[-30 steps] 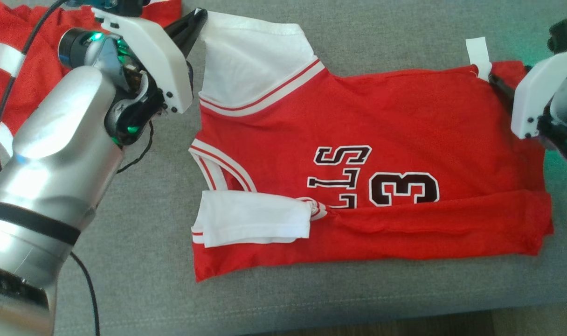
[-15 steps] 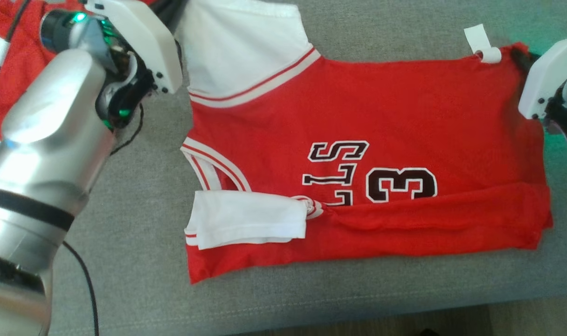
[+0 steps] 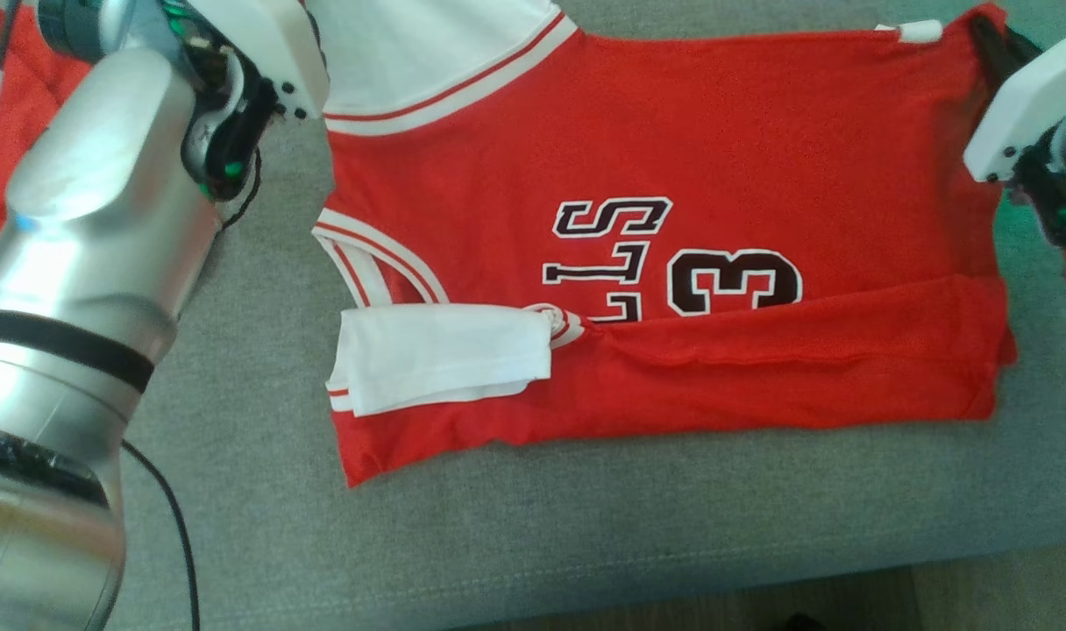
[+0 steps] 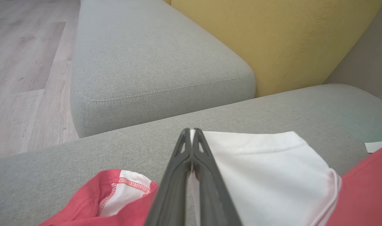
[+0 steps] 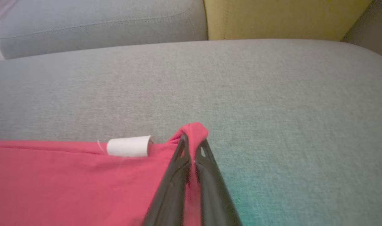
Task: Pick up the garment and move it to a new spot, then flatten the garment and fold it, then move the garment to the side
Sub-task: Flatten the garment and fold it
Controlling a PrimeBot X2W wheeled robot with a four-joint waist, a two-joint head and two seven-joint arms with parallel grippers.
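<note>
The garment (image 3: 673, 131) is a red jersey with white sleeves and a black "3", lying sideways on the grey sofa seat (image 3: 261, 368). Its near long edge is folded over, with one white sleeve (image 3: 437, 355) on top. My left gripper (image 4: 191, 131) is shut on the edge of the far white sleeve (image 4: 266, 169). My right gripper (image 5: 192, 139) is shut on the bunched far corner of the red hem (image 5: 194, 129), beside a white tag (image 5: 128, 146). In the head view its dark finger (image 3: 989, 39) meets that corner at the upper right.
A second red and white garment (image 3: 24, 88) lies at the far left, by my left arm. A yellow back cushion (image 4: 272, 37) and another grey seat cushion (image 4: 147, 56) lie beyond. Wood floor (image 4: 21, 62) is to the side. The sofa's front edge (image 3: 586, 578) runs below the jersey.
My right gripper has shut on the hem corner. Both grippers and the garment's far edge have shifted toward the top of the head view, and the whole picture has shifted somewhat too.
</note>
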